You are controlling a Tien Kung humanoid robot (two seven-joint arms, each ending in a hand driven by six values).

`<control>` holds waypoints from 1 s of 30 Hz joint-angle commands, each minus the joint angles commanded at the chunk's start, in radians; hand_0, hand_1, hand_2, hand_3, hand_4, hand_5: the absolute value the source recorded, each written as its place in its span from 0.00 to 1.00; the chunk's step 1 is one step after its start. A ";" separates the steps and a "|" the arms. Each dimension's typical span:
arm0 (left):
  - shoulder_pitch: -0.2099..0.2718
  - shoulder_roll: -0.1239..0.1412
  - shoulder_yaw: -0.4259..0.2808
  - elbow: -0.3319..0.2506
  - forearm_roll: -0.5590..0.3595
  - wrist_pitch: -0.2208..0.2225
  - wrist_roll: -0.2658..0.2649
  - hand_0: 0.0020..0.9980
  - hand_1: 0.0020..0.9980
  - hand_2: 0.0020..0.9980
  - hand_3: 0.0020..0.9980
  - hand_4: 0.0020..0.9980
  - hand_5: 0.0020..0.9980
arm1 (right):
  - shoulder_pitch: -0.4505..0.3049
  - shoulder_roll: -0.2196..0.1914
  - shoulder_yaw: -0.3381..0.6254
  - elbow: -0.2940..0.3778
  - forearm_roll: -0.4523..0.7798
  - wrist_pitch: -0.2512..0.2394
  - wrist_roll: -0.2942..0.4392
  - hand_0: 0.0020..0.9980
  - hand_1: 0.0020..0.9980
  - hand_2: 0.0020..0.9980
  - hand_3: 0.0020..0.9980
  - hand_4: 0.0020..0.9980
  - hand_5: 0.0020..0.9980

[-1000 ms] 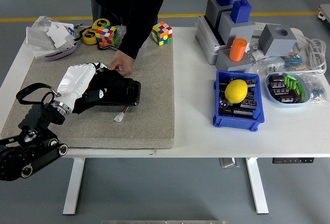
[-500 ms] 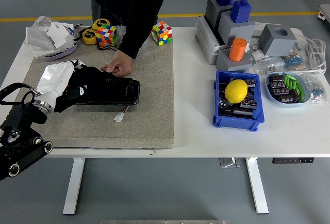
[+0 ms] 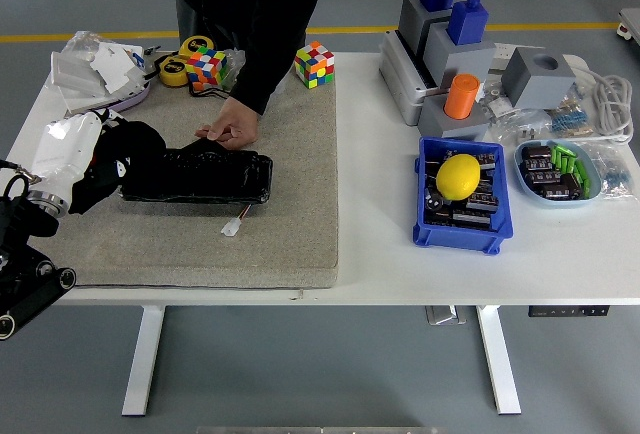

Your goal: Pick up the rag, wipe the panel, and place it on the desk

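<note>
A black panel (image 3: 205, 176) lies flat on the beige mat (image 3: 280, 244). My left hand (image 3: 88, 154), white-covered, is at the panel's left end, its fingers curled on a crumpled black rag (image 3: 122, 154). The rag hangs over the panel's left edge and the mat beside it. A person stands at the far side, and the person's hand (image 3: 230, 126) presses on the panel's far edge. My right arm is out of the picture.
A small white connector (image 3: 233, 224) lies on the mat in front of the panel. Two puzzle cubes (image 3: 205, 66) (image 3: 314, 62), tape rolls (image 3: 174, 71) and a bowl of plastic bags (image 3: 95, 66) sit at the back left. A blue bin (image 3: 455, 229) with a lemon (image 3: 459, 176) stands to the right.
My left hand has dragged the rag leftward along the panel, from its middle to its left end. The person's hand stayed on the panel's far edge.
</note>
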 joint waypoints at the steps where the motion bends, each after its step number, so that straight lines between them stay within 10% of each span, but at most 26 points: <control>1: 0.000 0.001 0.000 0.000 0.000 0.000 0.000 0.15 0.07 0.53 0.64 0.66 0.00 | 0.000 0.000 0.000 0.000 0.000 0.000 0.000 0.75 0.69 0.70 0.62 1.00 0.59; 30: -0.085 -0.075 0.233 -0.095 -0.022 0.000 0.014 0.15 0.07 0.53 0.64 0.66 0.00 | 0.008 -0.001 -0.012 0.000 0.006 -0.001 0.005 0.75 0.69 0.70 0.62 1.00 0.60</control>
